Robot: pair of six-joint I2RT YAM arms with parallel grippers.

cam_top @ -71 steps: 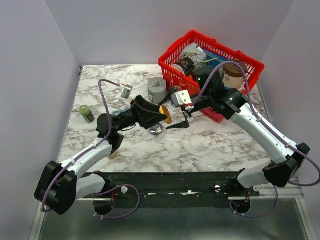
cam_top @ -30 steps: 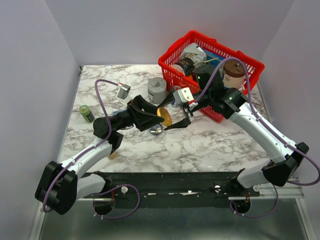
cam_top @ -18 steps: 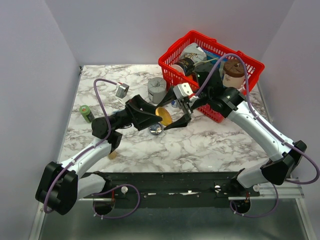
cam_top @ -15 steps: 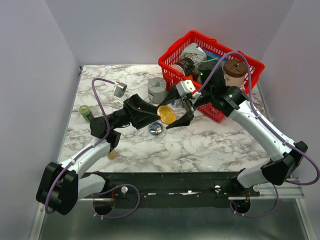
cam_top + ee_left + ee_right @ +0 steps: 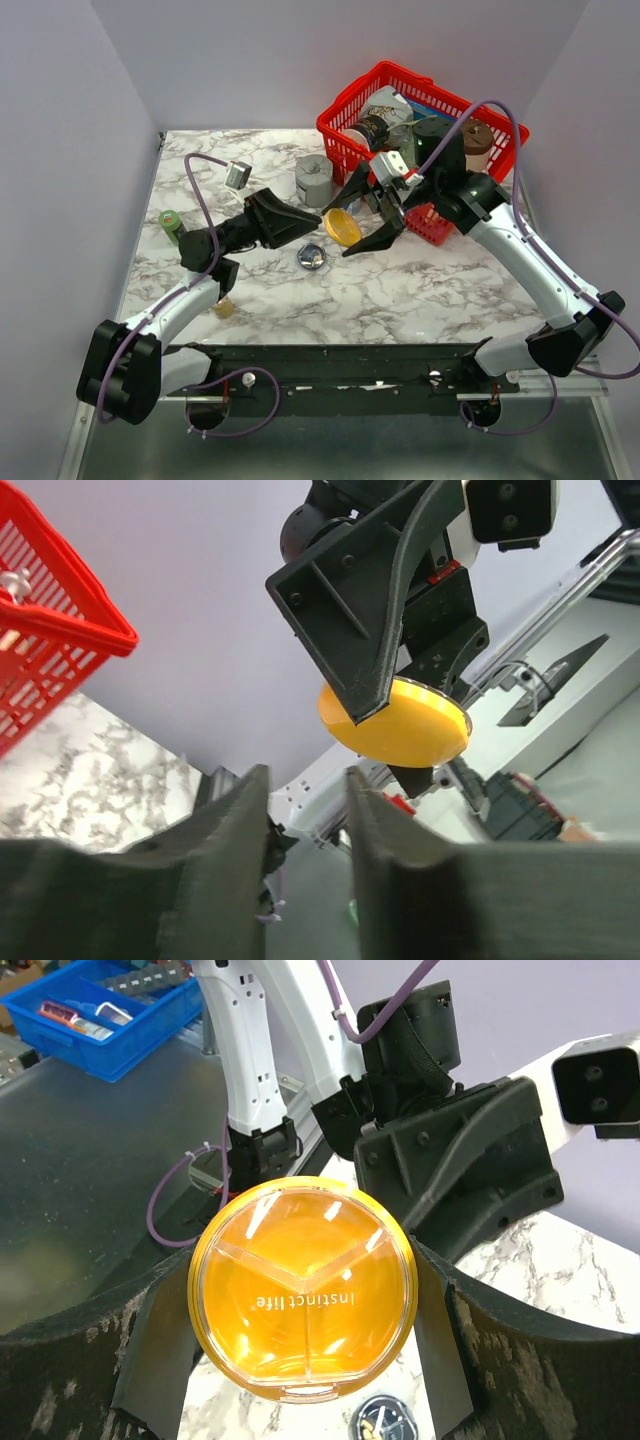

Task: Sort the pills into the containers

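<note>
Right now your right gripper [image 5: 300, 1305] has its jaws clamped on the orange dish [image 5: 300, 1260], one finger on each side of the rim. The right wrist view gives you the dish face-on: translucent, split into three compartments, with lettering that reads upside down. You can see no pill inside. That same view catches the silvery dish [image 5: 385, 1422] at its bottom edge, below the held one, which neither other view places so clearly under it.

From the left wrist view you see the orange dish edge-on and tilted, pinched between the right fingers, up in the air and just beyond your left gripper [image 5: 305, 785]. The left jaws stand narrowed with a slim gap and nothing between them; they do not touch the dish.

Only the top view shows you the layout. The held dish hangs over the bench [image 5: 400, 290], between the grey cylinder [image 5: 314, 180] and the silvery dish, which lies flat on the marble. The red basket [image 5: 500, 130] stands behind the right wrist.

Your right arm rises from its base at the near right, bends by the basket, and turns its wrist back toward the left arm. Your left arm reaches up high from the near left, its gripper aimed at the dish.
</note>
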